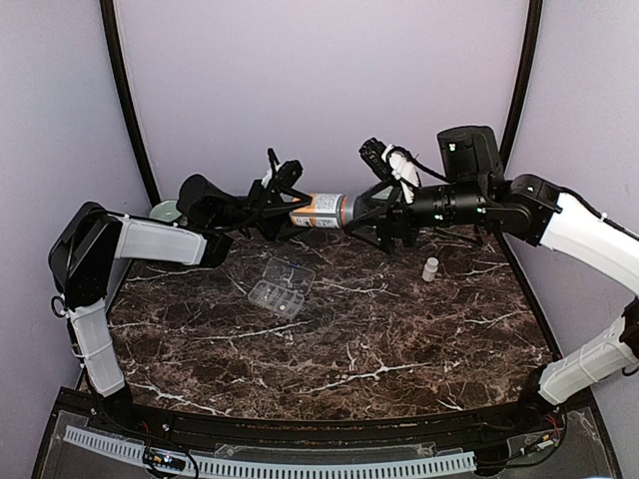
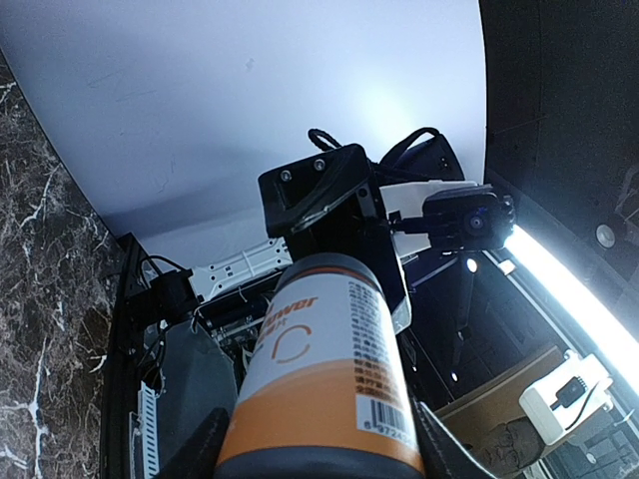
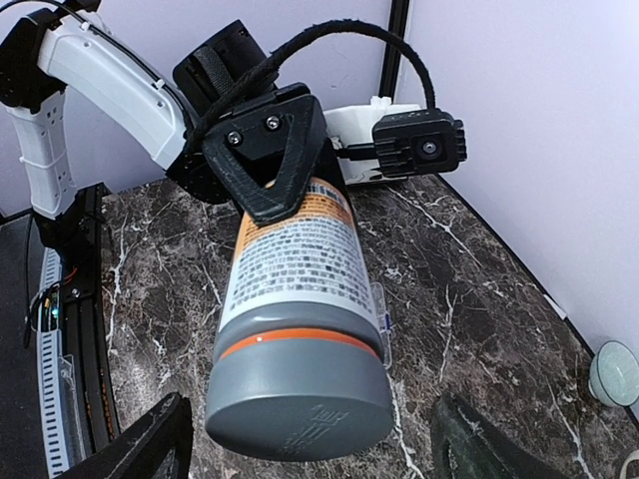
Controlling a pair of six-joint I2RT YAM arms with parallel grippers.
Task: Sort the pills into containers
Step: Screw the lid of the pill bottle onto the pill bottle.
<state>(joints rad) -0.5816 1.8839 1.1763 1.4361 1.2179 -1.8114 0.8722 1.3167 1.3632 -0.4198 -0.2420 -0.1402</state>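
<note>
**Above the far side of the table, a bottle held ready for uncapping**

You have the pill bottle [image 1: 319,211] lying on its side in the air, spanned between both arms and well clear of the marble table [image 1: 399,339]. Your left gripper [image 1: 292,210] is clamped on the labelled body. In the left wrist view its fingers [image 2: 200,444] press against both sides of the bottle's near end. That hold looks meant to anchor the bottle so it cannot turn.

Your right gripper [image 3: 310,434] meets the grey cap [image 3: 300,399] end-on with its jaws apart. In the right wrist view its fingers [image 3: 150,444] sit either side of the cap, and marble shows between the cap and one finger, so nothing appears to be squeezing the cap yet. Lining the wrist up with the bottle's axis makes sense, because a roll of that wrist would turn the cap.

The organizer box [image 1: 282,284] rests on the table left of centre, nearer to you than the bottle and apart from both grippers. Its lid seems to be folded open, though the clear plastic makes that hard to confirm. No loose pills show, so I judge they are inside the bottle and sorting has not begun. A small white vial [image 1: 430,267] stands to the right of the box.

Close the right jaws squarely on the cap before you twist. An off-centre grip could slip, and a bottle opened on its side may spill pills onto the marble instead of into the compartments
</note>
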